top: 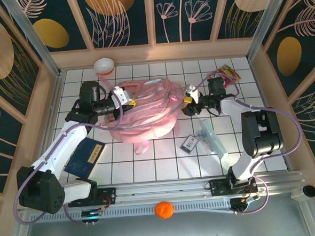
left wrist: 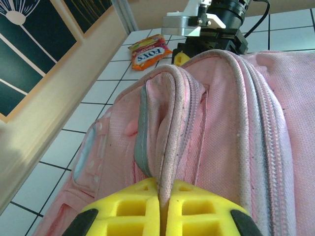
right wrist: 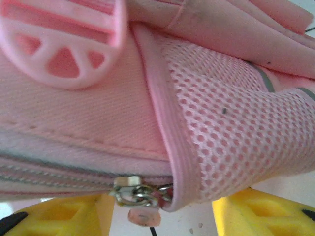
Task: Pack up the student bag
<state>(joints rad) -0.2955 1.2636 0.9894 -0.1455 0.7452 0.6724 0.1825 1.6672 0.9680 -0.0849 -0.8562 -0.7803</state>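
Where the student bag (top: 146, 110) lies: slumped on the white tiled table (top: 166, 165), in the middle of the far half, between the two grippers.
Bag surface: pink fabric with pale zipper trim. The right wrist view shows a mesh side pocket (right wrist: 236, 113) and a pink plastic buckle (right wrist: 59, 44).
Left gripper (top: 127, 101): at the bag's left end, with its yellow pads (left wrist: 197, 211) clenched on a raised fold of the bag's edge.
Right gripper (top: 188, 101): at the bag's right end, released. Its yellow pads (right wrist: 256, 211) stand apart, with the mesh pocket's corner and a metal zipper pull (right wrist: 135, 194) in the gap.
Blue notebook (top: 85, 157): near left, partly under the left arm.
Clear plastic case (top: 212, 138): to the near right of the bag, apart from it.
Snack packet (top: 228, 73): far right corner.
Small cup (top: 104, 66): far edge, left of centre.
Black card (top: 189, 143): just left of the clear case.
Orange ball (top: 163, 209): on the near rail, between the arm bases.
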